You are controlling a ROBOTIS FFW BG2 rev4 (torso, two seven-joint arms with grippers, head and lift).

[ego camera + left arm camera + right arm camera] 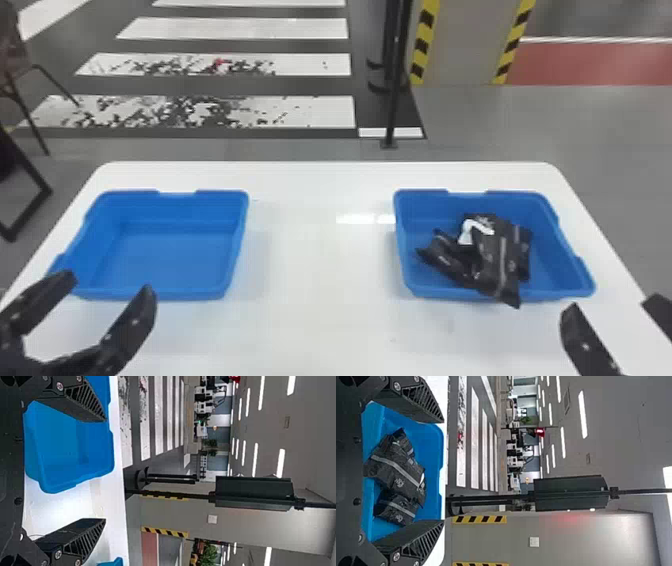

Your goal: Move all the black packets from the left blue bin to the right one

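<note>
Black packets (502, 262) lie in a loose heap inside the right blue bin (557, 272), crowded toward its near side; every packet in sight is there, so the transfer looks finished, by this observer's judgement. Left blue bin (165, 291) sits well apart, across the white table (320, 250). Right gripper (611, 304) is the nearer tool: it hangs off the bin's near right corner, fingers spread wide, nothing between them. From it the heap lies forward and to the robot's left. Left gripper (109, 282), likewise wide open and unladen, hangs by the near side of the left bin, with the whole table gap between it and the heap. Key relation: the uppermost packet runs lengthwise from mid-bin toward the robot, its near end reaching past the near rim. Whether that end rests on the rim or juts just above it, the head view does not quite settle. A second packet slants at the heap's left, one end toward the bin's left wall. If any tidying is wanted, it falls to the right arm: a short reach leftward and forward, pads either side of that long axis, then a nudge away from the robot. Otherwise both arms can simply withdraw. Likely trouble: a low right finger snagging the overhanging end.
</note>
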